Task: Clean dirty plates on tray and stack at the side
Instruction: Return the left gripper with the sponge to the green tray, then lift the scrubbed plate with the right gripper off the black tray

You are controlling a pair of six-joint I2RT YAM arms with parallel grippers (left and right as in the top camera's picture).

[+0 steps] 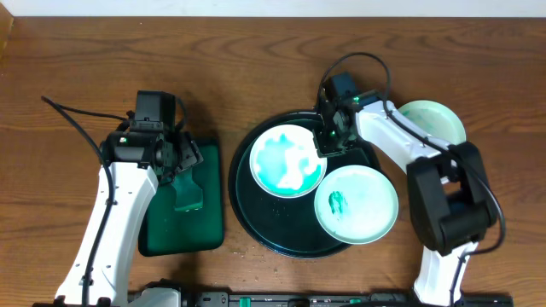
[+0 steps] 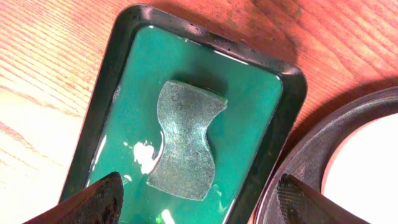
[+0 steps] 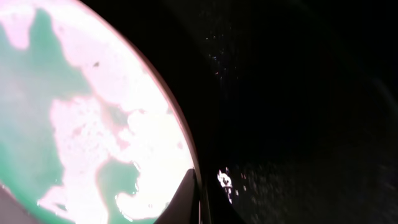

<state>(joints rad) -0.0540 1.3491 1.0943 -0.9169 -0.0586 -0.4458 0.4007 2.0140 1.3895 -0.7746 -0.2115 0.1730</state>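
Note:
The large round dark tray [image 1: 256, 223] holds a plate with a broad teal smear [image 1: 287, 160]. A second plate [image 1: 367, 205] with a small smear lies over the tray's right rim. A third plate [image 1: 431, 122] sits off the tray at the right with faint teal smears. My right gripper [image 1: 331, 136] grips the right rim of the broadly smeared plate [image 3: 81, 124]. Both fingers show, one on each side of the rim. My left gripper [image 2: 202, 205] is open and empty above a green sponge [image 2: 186, 143].
The sponge [image 1: 189, 194] lies in a small rectangular green tray [image 1: 153, 239] holding green liquid, left of the round tray. The rectangular tray's dark rim [image 2: 99, 106] nearly touches the round tray's edge [image 2: 329, 143]. Wooden table all round.

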